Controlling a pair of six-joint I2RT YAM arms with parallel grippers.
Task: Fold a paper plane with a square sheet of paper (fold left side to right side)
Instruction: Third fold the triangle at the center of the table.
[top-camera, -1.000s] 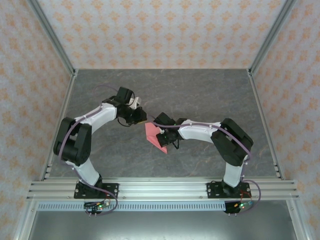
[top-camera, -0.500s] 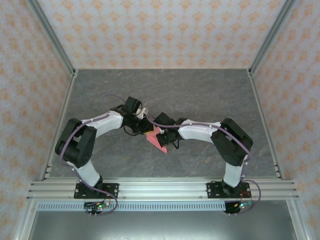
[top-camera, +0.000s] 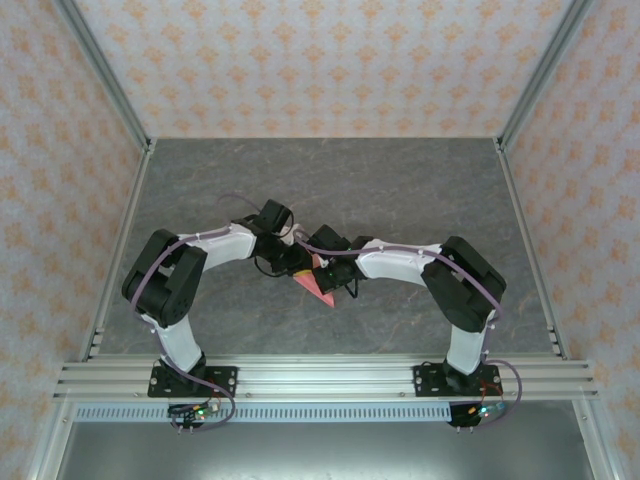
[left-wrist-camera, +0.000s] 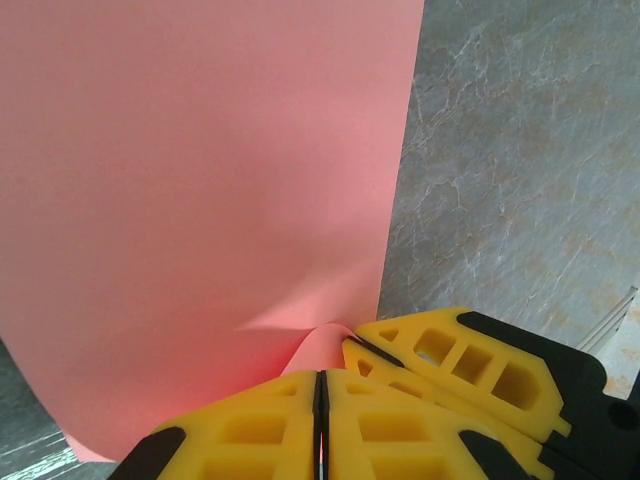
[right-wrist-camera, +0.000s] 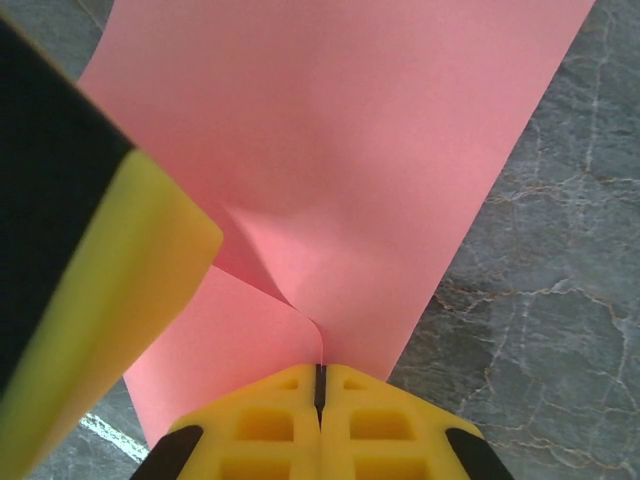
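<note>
paper (left-wrist-camera: 200, 200) at the fingertips: salmon-pink, and it curls into the right gripper's pinch, puckering where it is caught.
left gripper (left-wrist-camera: 320, 385): yellow fingers nearly closed with a narrow gap between them, the paper just below the tips.
right gripper (right-wrist-camera: 320, 375): jaws fully closed, the paper's edge running straight into the seam; a soft bend rises just above it.
grippers together: they sit just beside each other, one's finger looming large in the other's wrist camera.
where the paper is: from above it lies beneath the two grippers near the middle of the table (top-camera: 400, 190), a pink point trailing toward the near edge.
step in hand: looks like the left-to-right fold itself, the right gripper holding the fold down while the left one works over it, with no crease set yet.
next move: I'd say line the two edges up square, smooth the paper flat, then press along the bend; any slip in the right pinch would skew the fold.
containers: none in play; the paper rests on the table, held by the right grip.
</note>
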